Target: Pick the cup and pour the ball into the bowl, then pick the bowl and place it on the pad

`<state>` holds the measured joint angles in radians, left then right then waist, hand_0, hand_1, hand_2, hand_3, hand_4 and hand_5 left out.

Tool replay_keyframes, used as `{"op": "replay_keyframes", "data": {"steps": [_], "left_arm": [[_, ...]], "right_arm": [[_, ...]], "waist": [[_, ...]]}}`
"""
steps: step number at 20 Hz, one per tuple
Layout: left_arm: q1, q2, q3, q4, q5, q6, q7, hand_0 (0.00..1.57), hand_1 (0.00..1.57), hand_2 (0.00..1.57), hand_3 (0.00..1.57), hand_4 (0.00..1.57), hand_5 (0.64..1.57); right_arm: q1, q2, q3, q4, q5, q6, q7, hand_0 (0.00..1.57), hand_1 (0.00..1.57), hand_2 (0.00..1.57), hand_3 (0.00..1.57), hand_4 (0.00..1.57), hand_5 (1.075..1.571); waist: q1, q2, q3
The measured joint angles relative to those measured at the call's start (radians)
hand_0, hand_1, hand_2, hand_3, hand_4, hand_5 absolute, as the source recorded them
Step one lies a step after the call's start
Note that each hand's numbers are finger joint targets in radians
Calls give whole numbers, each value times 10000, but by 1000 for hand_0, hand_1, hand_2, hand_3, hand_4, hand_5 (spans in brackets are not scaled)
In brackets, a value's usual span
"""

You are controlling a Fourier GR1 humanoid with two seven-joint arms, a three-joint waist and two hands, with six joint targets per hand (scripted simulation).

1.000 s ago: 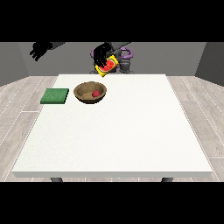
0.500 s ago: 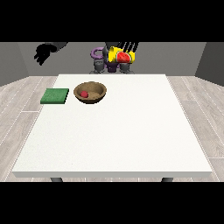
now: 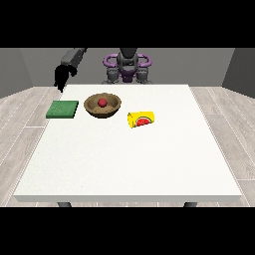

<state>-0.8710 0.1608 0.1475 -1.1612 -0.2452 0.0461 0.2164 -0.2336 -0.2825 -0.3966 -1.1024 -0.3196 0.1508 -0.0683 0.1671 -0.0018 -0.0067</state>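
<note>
Hand at the view's left [image 3: 62, 76] raised off the white worktop [image 3: 124, 164] at 10 o'clock, finger state cannot be told, green pad [image 3: 63, 109], wooden bowl [image 3: 102, 105] holding red ball [image 3: 102, 102], yellow cup [image 3: 141, 119] lying on its side at the bowl's 4 o'clock.

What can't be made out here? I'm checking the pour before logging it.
- Hand at the view's left: too small and dark to read its fingers.
- The other hand: not visible in the front view.
- Cup: lies on its side on the table; its inside is hidden.
- Bowl: ball shows; its underside is hidden.
</note>
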Motion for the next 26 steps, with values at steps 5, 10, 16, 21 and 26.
{"op": "replay_keyframes", "data": {"steps": [5,10,16,21,26], "left_arm": [[34,1136,1397,-14,2028,-1883,-357,0,0,0,0,1046,1555],[149,1996,2043,-168,3084,-2946,-229,0,0,0,0,977,1553],[806,2591,2431,-596,3774,-3420,-191,0,0,0,0,1009,1536],[936,3195,2794,-903,4372,-3770,-88,0,0,0,0,1019,1533],[1188,3573,2954,-1259,4762,-3853,160,0,0,0,0,1014,1542]], "right_arm": [[-129,655,102,256,153,-532,-551,0,0,0,0,741,1567],[-407,973,115,1285,214,-458,-1539,0,0,0,0,646,1560],[-1119,1023,237,2677,374,-406,-2357,0,0,0,0,536,1554],[-1486,890,171,3798,421,-114,-3314,0,0,0,0,509,1552],[-1963,842,193,4539,445,-50,-3884,0,0,0,0,447,1544]], "waist": [[410,581,44],[473,1096,67],[273,1274,70],[192,1756,63],[116,1855,3]]}}
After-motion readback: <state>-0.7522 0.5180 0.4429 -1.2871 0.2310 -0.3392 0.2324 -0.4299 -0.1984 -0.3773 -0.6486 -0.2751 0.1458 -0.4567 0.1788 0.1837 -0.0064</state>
